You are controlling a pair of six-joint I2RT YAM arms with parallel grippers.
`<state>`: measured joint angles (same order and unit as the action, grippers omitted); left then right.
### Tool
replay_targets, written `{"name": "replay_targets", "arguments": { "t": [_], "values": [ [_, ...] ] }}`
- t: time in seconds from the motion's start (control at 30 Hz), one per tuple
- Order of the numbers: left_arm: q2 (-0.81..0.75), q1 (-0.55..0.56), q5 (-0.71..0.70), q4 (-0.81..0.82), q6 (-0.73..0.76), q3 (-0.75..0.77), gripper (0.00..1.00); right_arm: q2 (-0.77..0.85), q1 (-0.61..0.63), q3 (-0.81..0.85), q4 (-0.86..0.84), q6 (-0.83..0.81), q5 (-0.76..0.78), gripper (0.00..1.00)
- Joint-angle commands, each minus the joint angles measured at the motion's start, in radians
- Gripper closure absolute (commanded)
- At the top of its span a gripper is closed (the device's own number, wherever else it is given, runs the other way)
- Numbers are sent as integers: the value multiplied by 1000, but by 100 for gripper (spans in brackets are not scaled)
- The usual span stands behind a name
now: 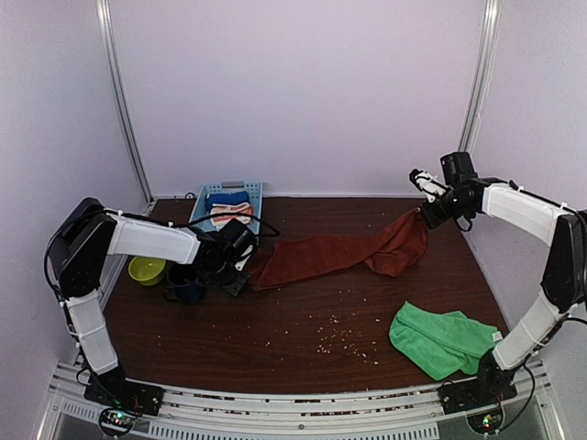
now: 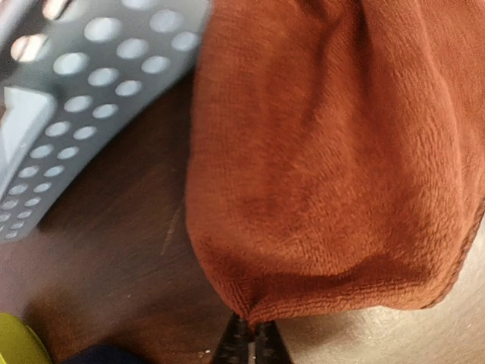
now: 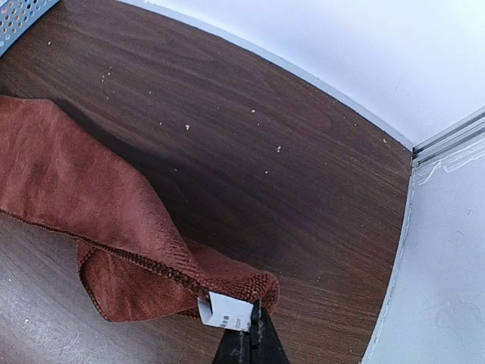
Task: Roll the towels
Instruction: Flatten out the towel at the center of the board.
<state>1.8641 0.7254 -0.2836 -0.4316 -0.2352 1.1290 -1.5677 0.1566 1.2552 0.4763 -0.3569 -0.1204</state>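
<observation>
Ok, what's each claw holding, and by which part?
Both pinch the rust towel: left claw one end's hem, right claw the corner by the white tag.

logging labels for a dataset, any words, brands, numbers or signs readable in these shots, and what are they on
White tag on the rust towel: some dark print, too small and blurred to read.
Green towel and blue basket: no lettering visible.
Nothing else in any view shows readable text.
</observation>
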Motion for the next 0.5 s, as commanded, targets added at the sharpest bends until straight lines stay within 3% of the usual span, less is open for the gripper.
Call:
{"name": "replay_targets", "arguments": {
  "t": [0.0, 0.23, 0.47],
  "values": [
    [-103, -7, -96, 34, 37, 32, 100, 3, -47, 73, 2, 35, -43, 100],
    [-324, -6, -180, 24, 53, 43, 100, 50, -81, 172, 54, 51, -70, 100],
    [-609, 3, -199, 29, 116, 57, 100, 262, -83, 216, 59, 80, -141, 100]
  ]
}}
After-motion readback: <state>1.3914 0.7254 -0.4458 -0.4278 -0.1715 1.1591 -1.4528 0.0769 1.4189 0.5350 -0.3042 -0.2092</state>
